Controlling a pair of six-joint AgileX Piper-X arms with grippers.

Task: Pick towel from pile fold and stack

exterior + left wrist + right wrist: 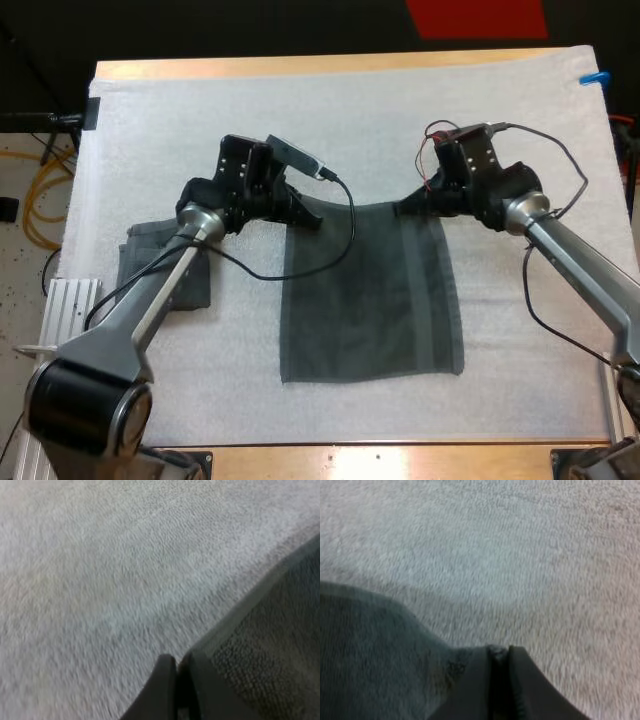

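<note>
— So, what does the high view give you?

— I see the towel [370,300] spread open over the middle of the white mat [300,110], its far edge held up. My left gripper [308,215] is at its far left corner and my right gripper [408,207] at its far right corner, both raised above the mat. A second towel [140,255], folded up, lies near the mat's left edge, partly under my left arm and apart from the open one.

— And the left wrist?

— The left gripper [177,667] has its fingers pressed together at the tip of the towel [270,645], whose hemmed edge runs right up to them. Bare mat lies beside it.

— Right wrist?

— The right gripper [500,655] is the same. Its jaws are clamped, with a nub of the towel [375,655] pinched between the tips. The rest of the cloth spreads away to one side over the mat.
</note>
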